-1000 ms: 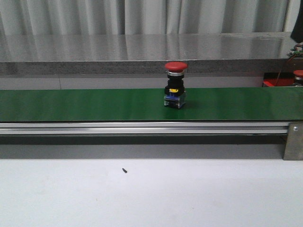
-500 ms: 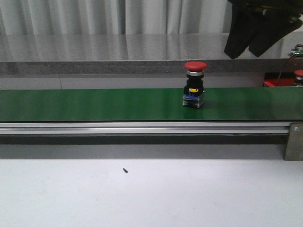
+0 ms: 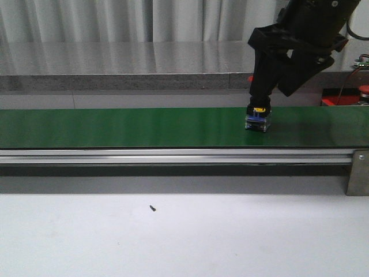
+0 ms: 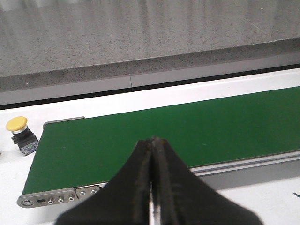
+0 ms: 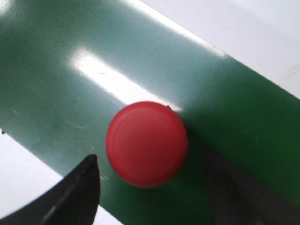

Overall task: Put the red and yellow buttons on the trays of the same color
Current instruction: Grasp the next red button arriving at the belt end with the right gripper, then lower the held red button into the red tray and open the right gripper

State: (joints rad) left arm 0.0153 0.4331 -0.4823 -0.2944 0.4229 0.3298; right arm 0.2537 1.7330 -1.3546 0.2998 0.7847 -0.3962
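A red button stands on the green belt (image 3: 115, 127). In the front view only its dark body with a yellow and blue base (image 3: 258, 119) shows, and my right gripper (image 3: 268, 93) hides the cap. In the right wrist view the round red cap (image 5: 146, 143) lies between my right gripper's (image 5: 151, 180) open fingers (image 5: 80, 190), which do not touch it. A yellow button (image 4: 17, 124) on a grey body stands on the white table beside the belt's end. My left gripper (image 4: 151, 141) is shut and empty above the belt's near edge. The red tray (image 3: 339, 101) shows partly at the far right.
The belt's aluminium rail (image 3: 173, 156) runs along its front, with a bracket (image 3: 357, 172) at the right. Another red button (image 3: 364, 88) sits over the red tray. A grey stone ledge (image 3: 115, 81) runs behind the belt. A small dark speck (image 3: 151, 208) lies on the white table.
The red button has ridden right along the belt. My right arm has come down from the upper right over it and now hides its cap in the front view.
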